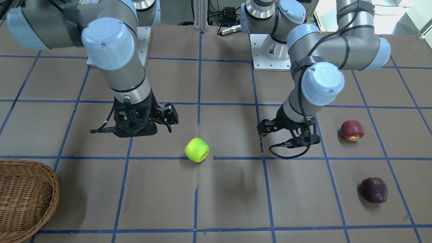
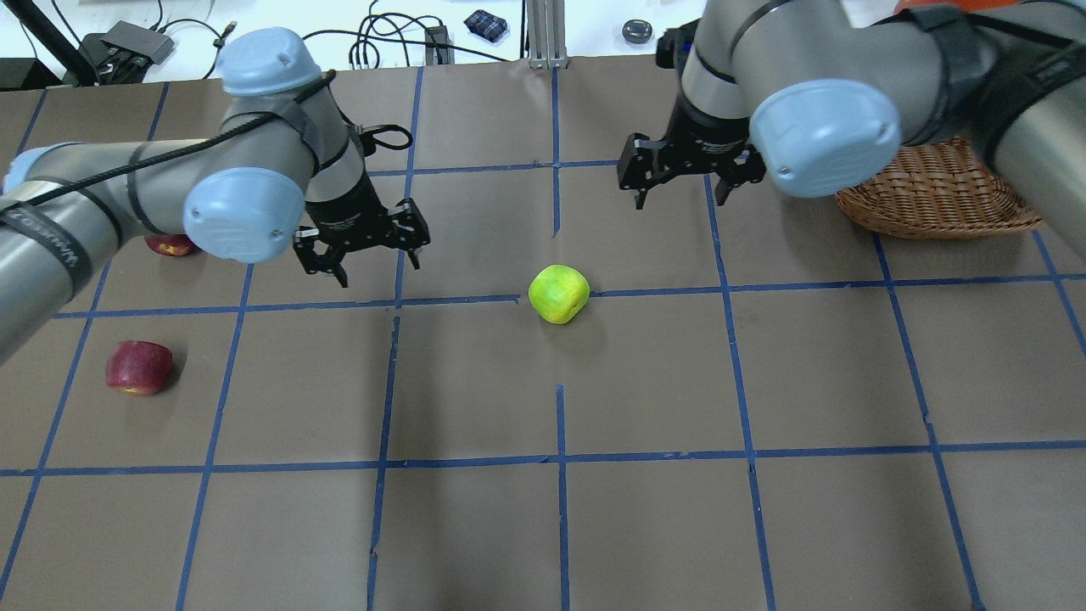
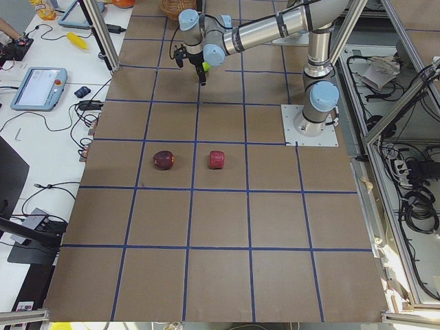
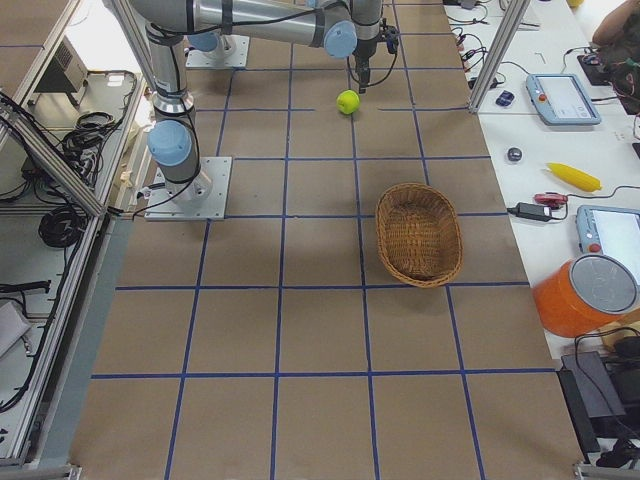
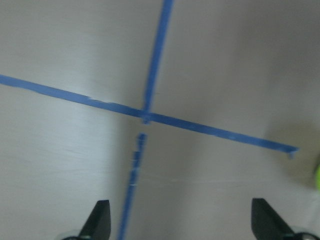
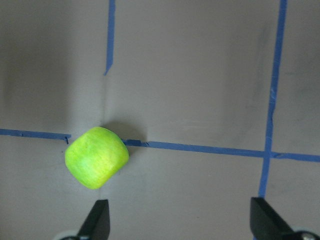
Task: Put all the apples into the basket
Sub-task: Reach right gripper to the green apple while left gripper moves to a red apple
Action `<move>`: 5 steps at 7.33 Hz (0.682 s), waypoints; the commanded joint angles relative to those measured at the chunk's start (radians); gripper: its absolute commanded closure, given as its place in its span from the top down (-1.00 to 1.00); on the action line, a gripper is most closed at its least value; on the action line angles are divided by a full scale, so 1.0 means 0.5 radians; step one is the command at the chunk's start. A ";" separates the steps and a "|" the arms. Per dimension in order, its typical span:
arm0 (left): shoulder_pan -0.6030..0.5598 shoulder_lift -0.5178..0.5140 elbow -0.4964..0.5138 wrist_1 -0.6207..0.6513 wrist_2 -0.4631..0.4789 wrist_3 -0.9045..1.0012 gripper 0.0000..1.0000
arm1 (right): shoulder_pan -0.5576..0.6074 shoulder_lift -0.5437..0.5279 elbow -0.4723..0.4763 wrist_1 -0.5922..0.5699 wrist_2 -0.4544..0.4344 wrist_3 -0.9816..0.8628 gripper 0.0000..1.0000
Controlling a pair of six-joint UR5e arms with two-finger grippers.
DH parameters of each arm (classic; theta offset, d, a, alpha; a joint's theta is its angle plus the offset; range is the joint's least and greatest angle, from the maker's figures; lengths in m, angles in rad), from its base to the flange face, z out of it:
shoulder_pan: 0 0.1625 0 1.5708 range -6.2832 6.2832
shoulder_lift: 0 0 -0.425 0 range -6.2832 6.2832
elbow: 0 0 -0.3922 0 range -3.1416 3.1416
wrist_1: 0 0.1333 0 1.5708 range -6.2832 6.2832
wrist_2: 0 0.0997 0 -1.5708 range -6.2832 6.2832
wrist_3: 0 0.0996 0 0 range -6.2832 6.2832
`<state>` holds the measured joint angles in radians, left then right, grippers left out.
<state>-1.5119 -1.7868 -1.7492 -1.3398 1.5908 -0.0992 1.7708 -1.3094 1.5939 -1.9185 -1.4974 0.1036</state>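
The yellow-green apple lies on the brown table near its middle, between both arms. My right gripper hovers open and empty beyond it; in the right wrist view the apple sits left of centre, in front of the left fingertip. My left gripper is open and empty, left of the apple. The red apple with a yellow patch and the dark maroon apple lie far out on my left. The wicker basket stands far right and holds nothing that I can see.
Blue tape lines grid the brown table cover. The left arm's elbow partly hides the maroon apple from overhead. Cables and tablets lie on benches beyond the table's far edge.
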 commanded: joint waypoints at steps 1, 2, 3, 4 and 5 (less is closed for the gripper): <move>0.344 0.119 -0.008 -0.155 0.159 0.680 1.00 | 0.127 0.152 0.006 -0.087 0.043 -0.017 1.00; 0.558 0.107 -0.029 -0.146 0.153 1.017 1.00 | 0.176 0.222 0.000 -0.129 0.080 -0.026 1.00; 0.764 0.070 -0.078 -0.058 0.153 1.349 1.00 | 0.213 0.287 0.012 -0.242 0.080 -0.072 1.00; 0.902 0.034 -0.161 0.119 0.153 1.519 1.00 | 0.256 0.342 0.021 -0.283 0.080 -0.075 1.00; 0.980 0.015 -0.289 0.364 0.156 1.682 1.00 | 0.275 0.379 0.024 -0.283 0.077 -0.078 1.00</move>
<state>-1.0894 -1.7644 -1.8296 -1.2818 1.6675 0.6267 1.8910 -1.1482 1.6028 -2.0462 -1.4586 0.0691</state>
